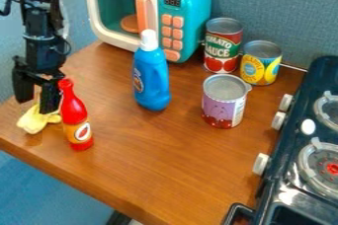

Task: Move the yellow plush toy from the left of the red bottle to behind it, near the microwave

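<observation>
At the left, the black gripper [37, 104] hangs low over the table, its fingers spread apart. A pale yellow, limp-looking object [36, 121] lies below and between the fingertips; whether they touch it I cannot tell. Close to the right finger stands a red bottle [74, 113] with an orange-yellow label, upright near the table's front left edge. A blue bottle with a white cap [152, 78] stands upright near the middle of the table.
Behind are a toy microwave [186, 14], a red-and-green labelled can [222, 46] and a yellow-labelled can [260, 66]. A purple-labelled can [223, 104] stands in front of them. The dark stove [290, 125] borders the wooden table [165, 165] at right.
</observation>
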### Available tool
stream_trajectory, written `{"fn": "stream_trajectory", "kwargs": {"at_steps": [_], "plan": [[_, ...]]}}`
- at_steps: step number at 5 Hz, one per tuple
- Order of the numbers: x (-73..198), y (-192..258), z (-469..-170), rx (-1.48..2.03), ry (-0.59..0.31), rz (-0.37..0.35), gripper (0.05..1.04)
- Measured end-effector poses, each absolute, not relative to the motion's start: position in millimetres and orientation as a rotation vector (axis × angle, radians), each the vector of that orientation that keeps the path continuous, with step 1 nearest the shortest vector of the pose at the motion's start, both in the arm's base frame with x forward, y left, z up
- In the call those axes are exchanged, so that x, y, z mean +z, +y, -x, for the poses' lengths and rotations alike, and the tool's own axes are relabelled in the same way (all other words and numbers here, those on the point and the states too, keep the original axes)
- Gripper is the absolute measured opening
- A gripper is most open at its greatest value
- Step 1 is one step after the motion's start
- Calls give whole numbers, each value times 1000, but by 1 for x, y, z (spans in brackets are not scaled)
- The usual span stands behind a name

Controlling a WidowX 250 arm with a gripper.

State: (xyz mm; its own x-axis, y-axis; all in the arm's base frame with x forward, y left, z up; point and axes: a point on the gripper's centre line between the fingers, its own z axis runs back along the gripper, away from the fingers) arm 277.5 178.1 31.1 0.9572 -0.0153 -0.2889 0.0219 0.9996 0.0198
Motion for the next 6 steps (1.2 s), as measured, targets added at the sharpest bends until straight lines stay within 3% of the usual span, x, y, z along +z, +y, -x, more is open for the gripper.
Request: {"fn": "stream_trajectory", "kwargs": {"at_steps": [2, 3, 4, 5, 6], "plan": [[28, 182, -279, -11, 311, -35, 950], [25, 179, -275, -11, 320, -25, 673], [32, 172, -277, -7, 286, 14, 518], [57, 174, -277, 22, 231, 54, 484], [76, 177, -282, 44, 196, 44, 485]]}}
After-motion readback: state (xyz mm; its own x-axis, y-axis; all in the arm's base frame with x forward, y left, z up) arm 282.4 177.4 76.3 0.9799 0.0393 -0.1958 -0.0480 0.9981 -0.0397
